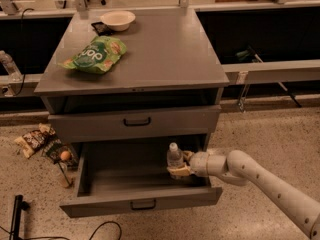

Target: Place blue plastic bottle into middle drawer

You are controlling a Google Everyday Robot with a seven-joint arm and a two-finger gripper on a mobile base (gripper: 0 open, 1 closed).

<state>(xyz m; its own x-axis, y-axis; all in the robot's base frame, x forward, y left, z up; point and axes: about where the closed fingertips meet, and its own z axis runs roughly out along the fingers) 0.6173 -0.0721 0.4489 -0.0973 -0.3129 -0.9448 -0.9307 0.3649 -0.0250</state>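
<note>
gripper [182,163] in open middle drawer [141,202], fingers [178,171] holding upright blue plastic bottle [174,156], closed drawer [135,122] just above

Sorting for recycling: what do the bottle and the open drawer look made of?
The blue plastic bottle looks like clear plastic: the drawer's dark inside shows through it. The middle drawer looks like painted metal, going by its thin walls and even matte grey, perhaps laminate. The gripper holds the bottle at the drawer's right side.
</note>
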